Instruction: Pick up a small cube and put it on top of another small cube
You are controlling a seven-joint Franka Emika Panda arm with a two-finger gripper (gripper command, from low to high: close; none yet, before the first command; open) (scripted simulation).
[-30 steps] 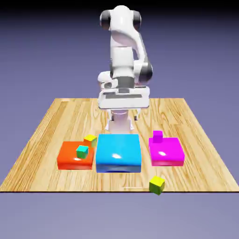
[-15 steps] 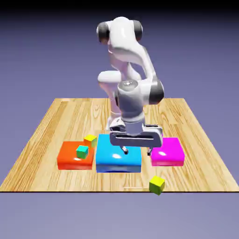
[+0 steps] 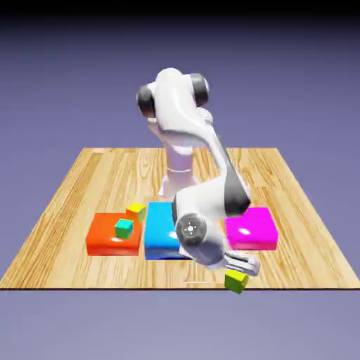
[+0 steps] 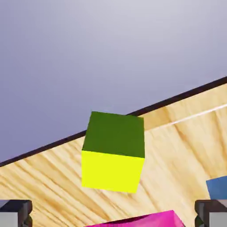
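The small cube [image 3: 237, 281], yellow-lime on top with olive-green sides, sits on the wood near the table's front edge. In the hand view it [image 4: 113, 157] fills the middle, just ahead of the two grey fingertips [image 4: 15, 213], which stand far apart at the bottom corners. My gripper [image 3: 238, 270] hangs low right above the cube, tilted, and is open with nothing in it [image 4: 113, 213]. The other small cube, the magenta one, is hidden behind the arm in the exterior view.
A flat magenta block [image 3: 256, 228], a flat blue block [image 3: 159, 228] and a flat orange block [image 3: 105, 239] lie in a row. A teal cube [image 3: 124, 228] rests on the orange block, beside a yellow cube [image 3: 136, 210]. The table's front edge [image 4: 44, 148] runs just in front of the small cube.
The arm has swung forward and down, from above the blue block to the front edge, and the hand now hangs over the small cube. The gripper stayed open. No cube or block moved.
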